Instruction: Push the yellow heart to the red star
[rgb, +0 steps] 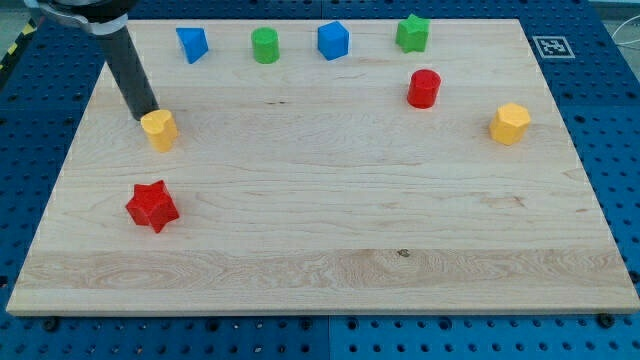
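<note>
Pale wood made up the worktop (330, 230), which carried eight small blocks and no containers, while the arm ended in a plain dark rod with no pincer to open or close. The red star (152, 206) lay near the view's left edge, below the yellow heart (159, 129). My tip (146, 115) stood just beside the heart's upper left edge; whether they touched, and which way the heart pointed, could not be told.

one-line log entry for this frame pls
phase: approach | my tip: at upper-left edge of yellow heart, contact unclear | red star: below heart, apart | push: not yet done
</note>
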